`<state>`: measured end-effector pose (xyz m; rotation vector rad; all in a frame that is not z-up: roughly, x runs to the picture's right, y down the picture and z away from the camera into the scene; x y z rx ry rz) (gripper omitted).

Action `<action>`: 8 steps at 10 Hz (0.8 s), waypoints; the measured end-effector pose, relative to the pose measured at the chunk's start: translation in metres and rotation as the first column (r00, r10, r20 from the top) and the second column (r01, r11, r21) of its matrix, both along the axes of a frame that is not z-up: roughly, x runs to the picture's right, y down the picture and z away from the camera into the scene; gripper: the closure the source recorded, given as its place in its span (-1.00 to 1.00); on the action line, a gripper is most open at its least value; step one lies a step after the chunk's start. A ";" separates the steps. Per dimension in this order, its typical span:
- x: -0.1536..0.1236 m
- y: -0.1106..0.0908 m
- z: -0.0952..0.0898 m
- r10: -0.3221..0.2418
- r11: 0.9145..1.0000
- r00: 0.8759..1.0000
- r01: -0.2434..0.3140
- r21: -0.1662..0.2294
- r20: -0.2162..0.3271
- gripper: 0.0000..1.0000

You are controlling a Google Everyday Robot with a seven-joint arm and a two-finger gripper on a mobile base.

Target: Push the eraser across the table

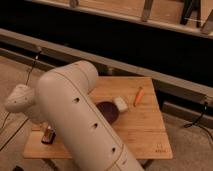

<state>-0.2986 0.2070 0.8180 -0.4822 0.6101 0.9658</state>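
Observation:
The eraser [47, 136], a dark block with a reddish-brown stripe, lies near the front left corner of the light-wood table [145, 125]. My big white arm crosses the middle of the view and hides much of the table's left half. Its rounded wrist [20, 100] hangs at the far left. The gripper [41, 124] sits below the wrist, right over the eraser, mostly hidden behind the forearm. Whether it touches the eraser is hidden.
A purple bowl [108, 111] stands mid-table, partly behind my arm, with a small white rounded block [120, 104] beside it and an orange stick-like thing [139, 96] further right. A dark ledge with cables runs behind the table.

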 end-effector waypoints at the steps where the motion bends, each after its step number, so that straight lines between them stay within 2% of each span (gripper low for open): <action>1: 0.007 0.000 0.001 0.002 1.000 1.000 -0.002 0.001 -0.016 -0.30; 8: 0.072 -0.007 -0.004 0.003 1.000 0.990 -0.002 0.009 -0.143 -0.30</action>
